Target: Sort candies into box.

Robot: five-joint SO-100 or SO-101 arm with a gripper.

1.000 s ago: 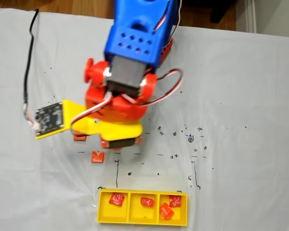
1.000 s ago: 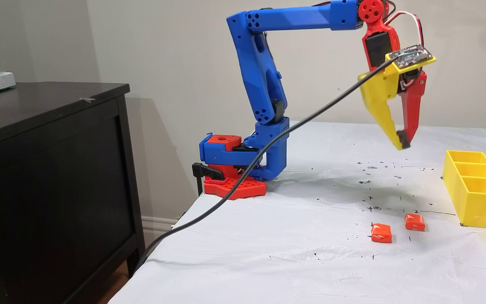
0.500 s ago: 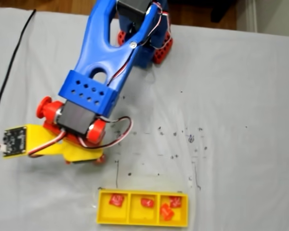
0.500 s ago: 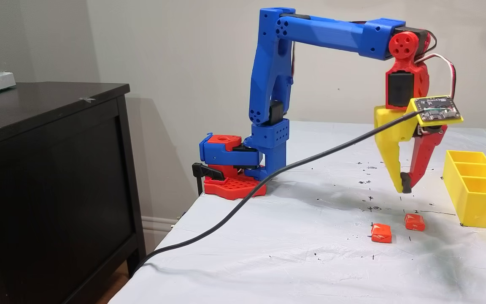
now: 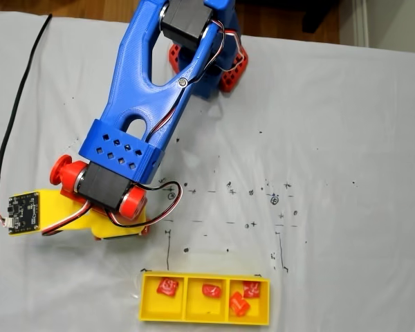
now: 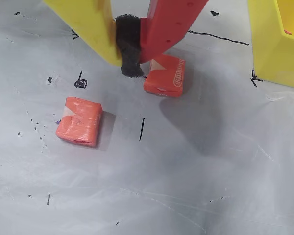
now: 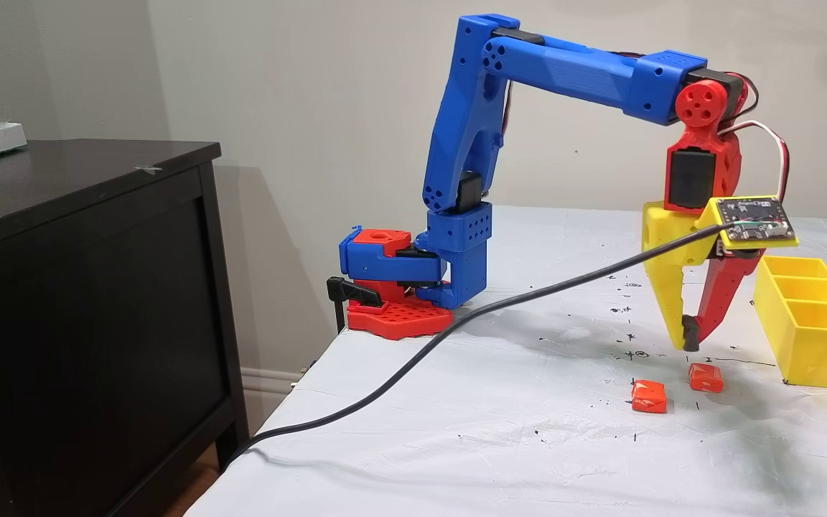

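Observation:
Two candies lie loose on the white table cover: an orange-red one (image 6: pixel 78 121) (image 7: pixel 649 396) and a deeper red one with white print (image 6: pixel 165 76) (image 7: pixel 706 378). My gripper (image 6: pixel 131 61) (image 7: pixel 690 339) hangs shut and empty just above the table, right over the deeper red candy's far edge. Its yellow finger (image 6: pixel 90 24) and red finger (image 6: pixel 169 22) meet at a black pad. The yellow box (image 5: pixel 204 319) (image 7: pixel 815 345) (image 6: pixel 267 44) stands close by. It holds one candy (image 5: pixel 167 286) in the left compartment, one (image 5: pixel 210 290) in the middle and two (image 5: pixel 243 297) in the right.
A black cable (image 7: pixel 456 327) runs from the wrist camera board (image 7: pixel 751 219) across the table and off its left edge. The arm's base (image 7: pixel 399 287) sits at the table's back. A dark cabinet (image 7: pixel 83 287) stands left of the table. Pen marks dot the cover.
The arm has swung over and come down, carrying the shut gripper from high above the table to just over the two loose candies. The candies and box have not moved.

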